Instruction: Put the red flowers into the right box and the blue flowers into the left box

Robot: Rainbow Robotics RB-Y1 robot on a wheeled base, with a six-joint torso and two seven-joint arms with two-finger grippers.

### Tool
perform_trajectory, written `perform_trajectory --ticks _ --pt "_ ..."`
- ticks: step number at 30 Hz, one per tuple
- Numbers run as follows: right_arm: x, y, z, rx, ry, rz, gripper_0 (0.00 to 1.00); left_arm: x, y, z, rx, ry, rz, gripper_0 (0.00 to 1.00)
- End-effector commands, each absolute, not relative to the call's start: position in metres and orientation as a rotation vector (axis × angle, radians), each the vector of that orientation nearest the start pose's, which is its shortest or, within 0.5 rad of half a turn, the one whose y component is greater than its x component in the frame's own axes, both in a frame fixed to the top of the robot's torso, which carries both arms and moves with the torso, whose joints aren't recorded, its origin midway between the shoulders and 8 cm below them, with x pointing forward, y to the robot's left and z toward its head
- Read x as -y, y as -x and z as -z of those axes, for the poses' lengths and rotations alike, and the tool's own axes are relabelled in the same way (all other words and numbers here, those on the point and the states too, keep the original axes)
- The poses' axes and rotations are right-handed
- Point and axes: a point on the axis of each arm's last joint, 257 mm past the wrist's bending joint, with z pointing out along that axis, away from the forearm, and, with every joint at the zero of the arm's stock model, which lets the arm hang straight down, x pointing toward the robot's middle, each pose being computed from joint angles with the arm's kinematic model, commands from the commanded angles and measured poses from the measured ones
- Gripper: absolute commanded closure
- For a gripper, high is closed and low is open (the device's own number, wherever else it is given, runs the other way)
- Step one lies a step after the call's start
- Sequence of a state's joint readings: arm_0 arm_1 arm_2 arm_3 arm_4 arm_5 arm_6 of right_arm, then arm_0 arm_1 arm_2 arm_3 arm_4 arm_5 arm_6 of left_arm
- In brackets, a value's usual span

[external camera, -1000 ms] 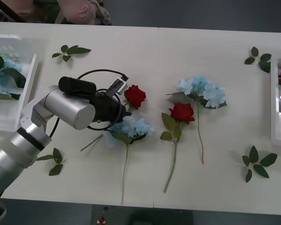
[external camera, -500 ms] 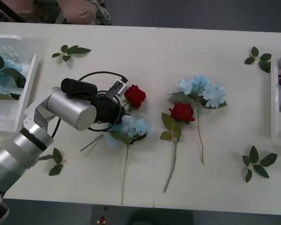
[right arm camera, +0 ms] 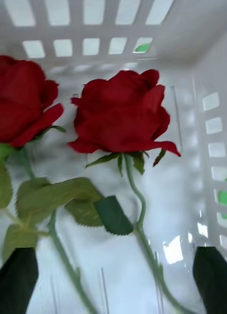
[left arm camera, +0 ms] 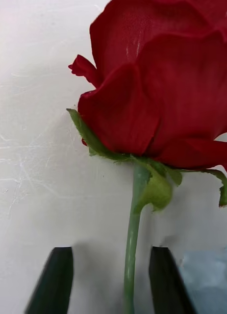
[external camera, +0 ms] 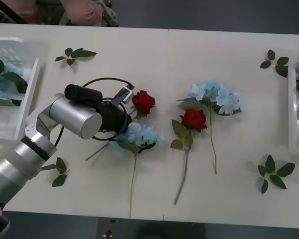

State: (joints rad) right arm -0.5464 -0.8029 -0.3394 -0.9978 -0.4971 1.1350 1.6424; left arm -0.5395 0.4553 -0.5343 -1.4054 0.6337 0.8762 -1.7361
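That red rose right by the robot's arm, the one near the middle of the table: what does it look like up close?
The rose is artificial-looking, with deep red fabric-like petals, green sepals beneath the bloom and a thin green stem. It lies flat on the white table, just above a pale-blue hydrangea. In the left wrist view its stem runs between the black fingers of the left gripper, which stand on either side of it; whether they touch it I cannot tell.

No readable text, labels or numbers.

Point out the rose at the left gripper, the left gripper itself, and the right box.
rose point(left arm camera: 162, 83), left wrist view, on the bloom's petals.
left gripper point(left arm camera: 111, 277), left wrist view, midway between its fingertips, astride the stem.
right box point(external camera: 292, 114), front view, on its white rim.
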Motion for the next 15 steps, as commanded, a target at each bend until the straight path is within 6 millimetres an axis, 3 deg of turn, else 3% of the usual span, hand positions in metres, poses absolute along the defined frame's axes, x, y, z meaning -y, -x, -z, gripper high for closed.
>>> perform_trajectory --ticks 1,8,11,15 --pt "0.587 -0.532 0.157 -2.359 -0.391 0.188 0.0 -0.084 -0.55 0.304 -2.164 -0.929 0.132 1.0" --pt "0.509 -0.519 0.149 -2.409 -0.348 -0.058 0.0 -0.084 -0.551 0.304 -2.163 -0.925 0.131 1.0" --pt "0.472 -0.514 0.146 -2.402 -0.28 -0.141 0.0 -0.085 -0.557 0.282 -2.119 -0.916 0.13 1.0" --pt "0.423 -0.508 0.15 -2.396 -0.198 -0.245 0.0 -0.083 -0.559 0.236 -2.041 -0.919 0.138 1.0"
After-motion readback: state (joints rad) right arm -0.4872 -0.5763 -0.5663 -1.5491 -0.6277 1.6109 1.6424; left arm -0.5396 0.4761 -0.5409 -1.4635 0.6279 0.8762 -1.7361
